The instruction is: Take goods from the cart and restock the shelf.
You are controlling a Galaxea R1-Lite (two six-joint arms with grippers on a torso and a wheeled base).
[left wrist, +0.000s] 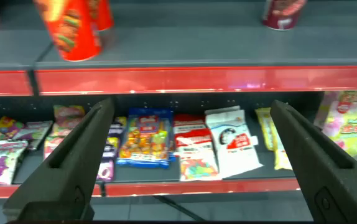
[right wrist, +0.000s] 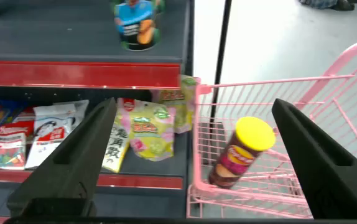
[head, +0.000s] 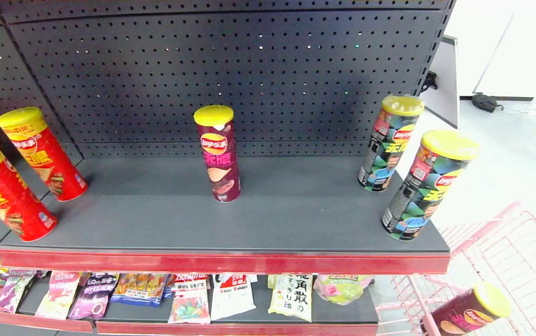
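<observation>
A maroon chip can with a yellow lid [head: 468,309] [right wrist: 241,152] stands tilted in the pink wire cart [head: 525,261] [right wrist: 328,106] at the lower right. On the grey shelf [head: 230,219] stand another maroon can [head: 218,153] in the middle, two red cans [head: 41,153] [head: 4,189] at the left and two dark patterned cans [head: 391,143] [head: 429,185] at the right. My right gripper [right wrist: 191,171] is open, facing the cart and the shelf's right end. My left gripper [left wrist: 191,168] is open in front of the lower shelf, with nothing between its fingers.
The lower shelf [head: 230,322] [left wrist: 166,180] holds a row of snack bags [head: 230,294] [left wrist: 144,140]. A red front strip [head: 221,262] edges the upper shelf. A pegboard back wall [head: 230,79] closes it behind. Free room lies between the cans on the upper shelf.
</observation>
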